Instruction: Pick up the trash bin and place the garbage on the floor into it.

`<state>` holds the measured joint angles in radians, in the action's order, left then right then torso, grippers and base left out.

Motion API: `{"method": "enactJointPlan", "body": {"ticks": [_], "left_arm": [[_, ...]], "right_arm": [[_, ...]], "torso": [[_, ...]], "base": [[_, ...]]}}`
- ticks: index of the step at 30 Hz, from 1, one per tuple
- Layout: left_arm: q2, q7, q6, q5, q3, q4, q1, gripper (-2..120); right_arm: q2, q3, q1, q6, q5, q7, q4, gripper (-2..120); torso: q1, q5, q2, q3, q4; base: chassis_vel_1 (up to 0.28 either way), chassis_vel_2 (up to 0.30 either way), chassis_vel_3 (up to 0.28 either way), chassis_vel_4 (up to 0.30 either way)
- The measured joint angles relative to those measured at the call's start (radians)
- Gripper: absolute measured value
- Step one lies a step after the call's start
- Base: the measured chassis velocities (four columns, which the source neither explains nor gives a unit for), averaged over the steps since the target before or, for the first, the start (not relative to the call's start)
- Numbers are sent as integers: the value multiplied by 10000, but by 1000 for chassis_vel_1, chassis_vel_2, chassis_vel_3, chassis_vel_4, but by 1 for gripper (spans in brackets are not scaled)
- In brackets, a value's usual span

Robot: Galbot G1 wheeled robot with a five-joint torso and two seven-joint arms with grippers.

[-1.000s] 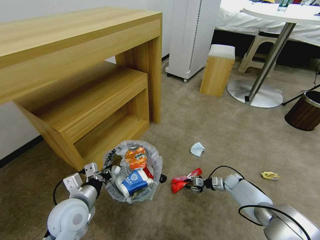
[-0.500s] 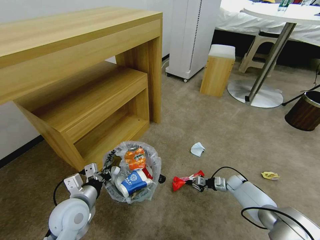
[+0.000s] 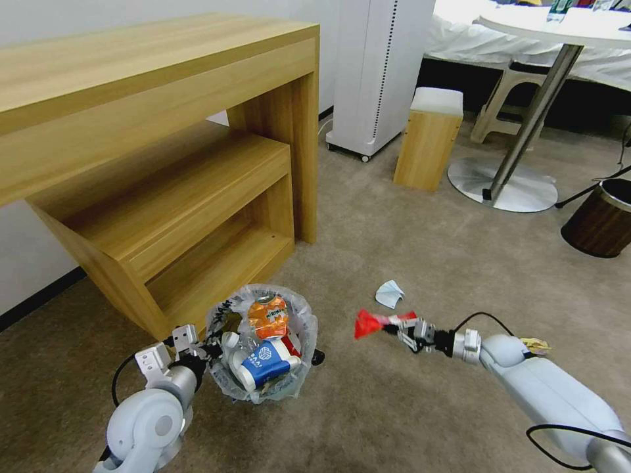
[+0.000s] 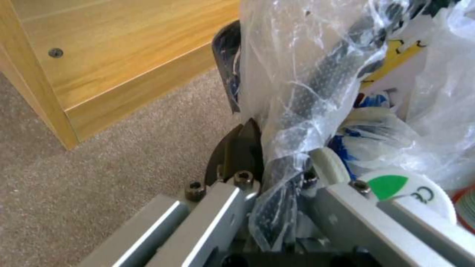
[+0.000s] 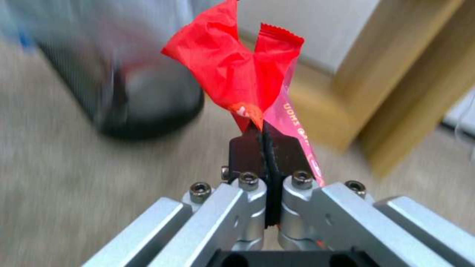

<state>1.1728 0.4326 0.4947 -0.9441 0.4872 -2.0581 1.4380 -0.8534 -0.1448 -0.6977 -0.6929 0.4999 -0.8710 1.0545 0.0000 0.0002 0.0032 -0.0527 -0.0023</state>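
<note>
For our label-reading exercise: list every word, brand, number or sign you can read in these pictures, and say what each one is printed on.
"CE": on a round white sticker with a green patch, seen beside the left gripper.
White letters on the red wrapper, held in the right gripper: not clearly readable.
White logo on the blue-white paper cup in the trash bin: too small.
Print on the orange can: too small.
</note>
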Motion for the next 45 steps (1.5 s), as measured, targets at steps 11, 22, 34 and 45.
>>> {"method": "enactJointPlan", "body": {"ticks": [11, 22, 34, 45], "left_arm": [[94, -13, 34, 107, -46, 1, 16, 0], [158, 23, 88, 136, -82, -223, 61, 0], [202, 97, 130, 119, -95, -332, 24, 0], [256, 129, 158, 68, -58, -643, 132, 0]], "right_arm": [[1075, -88, 183, 944, 1360, 414, 4052, 0], [1036, -1317, 1036, 1551, 2160, 951, 6185, 0], [516, -3153, 1643, 1658, 2589, 1323, 6709, 0], [-155, -4061, 1559, 1129, 2179, 1304, 5599, 0]], "torso": [[0, -5, 0, 0, 0], [0, -5, 0, 0, 0], [0, -4, 0, 0, -1], [0, -3, 0, 0, 0]], "base": [[0, 0, 0, 0], [0, 0, 0, 0], [0, 0, 0, 0], [0, 0, 0, 0]]}}
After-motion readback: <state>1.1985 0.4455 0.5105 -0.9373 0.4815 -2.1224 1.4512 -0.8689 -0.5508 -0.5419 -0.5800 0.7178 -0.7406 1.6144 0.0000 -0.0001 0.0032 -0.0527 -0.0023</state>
